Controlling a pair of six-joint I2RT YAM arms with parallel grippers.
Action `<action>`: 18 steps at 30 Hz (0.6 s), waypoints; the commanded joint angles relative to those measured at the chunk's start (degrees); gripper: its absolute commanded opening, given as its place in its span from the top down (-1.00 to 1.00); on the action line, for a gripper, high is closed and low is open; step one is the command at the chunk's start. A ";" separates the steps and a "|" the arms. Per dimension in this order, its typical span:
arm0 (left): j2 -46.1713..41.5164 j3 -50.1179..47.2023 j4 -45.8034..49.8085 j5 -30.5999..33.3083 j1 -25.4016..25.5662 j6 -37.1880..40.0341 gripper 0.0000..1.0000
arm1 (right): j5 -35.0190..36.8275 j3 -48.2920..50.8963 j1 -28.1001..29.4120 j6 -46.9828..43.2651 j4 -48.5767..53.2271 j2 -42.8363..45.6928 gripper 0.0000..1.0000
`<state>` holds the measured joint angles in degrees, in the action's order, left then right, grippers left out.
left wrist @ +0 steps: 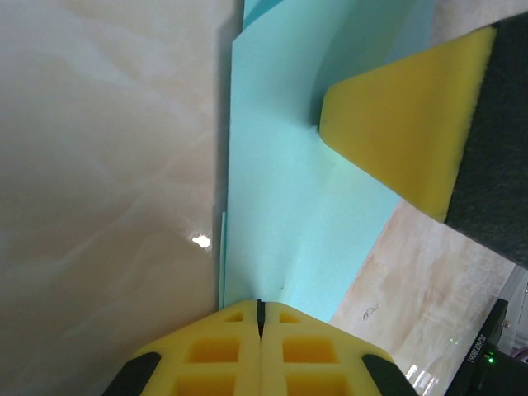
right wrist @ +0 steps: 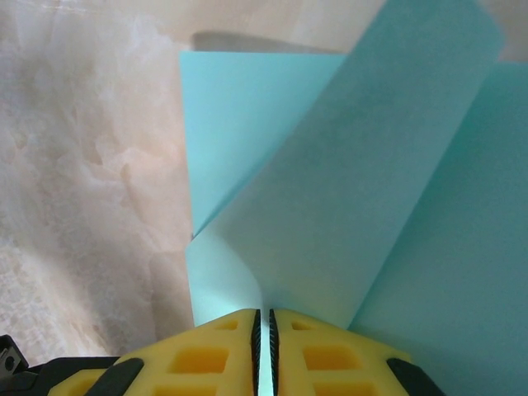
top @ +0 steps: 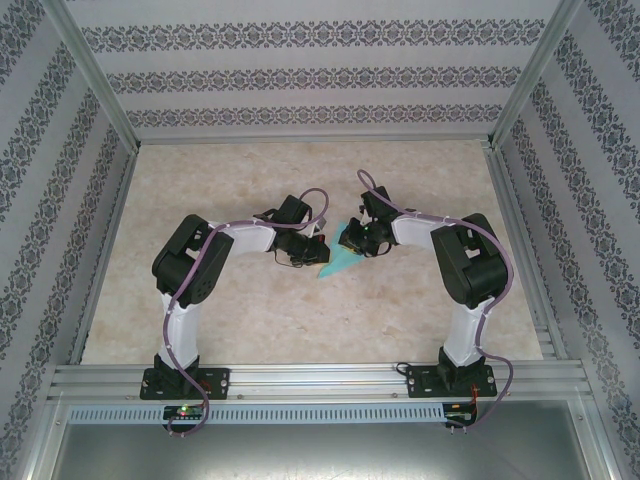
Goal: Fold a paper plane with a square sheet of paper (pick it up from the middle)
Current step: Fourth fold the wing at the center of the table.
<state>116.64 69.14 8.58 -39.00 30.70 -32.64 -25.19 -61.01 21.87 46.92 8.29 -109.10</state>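
Note:
The square sheet of paper (top: pixel 338 262) is a turquoise, partly folded piece lying mid-table between my two arms. In the left wrist view the paper (left wrist: pixel 289 206) runs straight into my left gripper (left wrist: pixel 260 307), whose yellow jaws are pressed together on its edge. A yellow finger of the other gripper (left wrist: pixel 404 124) touches the sheet further up. In the right wrist view a flap of the paper (right wrist: pixel 346 214) rises from my right gripper (right wrist: pixel 264 318), with turquoise showing in the thin slit between its jaws. From above, the left gripper (top: pixel 318 250) and right gripper (top: pixel 362 243) meet over the paper.
The beige marbled table (top: pixel 250 180) is fenced by aluminium rails (top: pixel 300 375) at the near edge and patterned walls (top: pixel 300 75) on the other three sides. Both arm bases stand at the near edge.

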 commanded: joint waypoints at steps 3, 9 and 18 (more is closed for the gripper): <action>2.62 0.73 8.11 2.98 0.24 2.53 1.00 | -4.43 0.29 -0.12 -4.04 -2.92 -0.41 0.73; 3.11 1.17 11.36 4.68 0.59 4.05 1.00 | -4.70 1.19 0.44 -8.13 -2.57 -1.49 0.74; 4.73 1.48 17.39 7.66 1.21 6.75 1.00 | -2.06 1.93 -3.02 -12.20 -2.41 -2.77 0.78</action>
<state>117.54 72.47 15.07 -37.30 31.18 -28.67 -29.63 -59.96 21.04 37.76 5.43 -110.21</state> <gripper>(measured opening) 0.067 0.111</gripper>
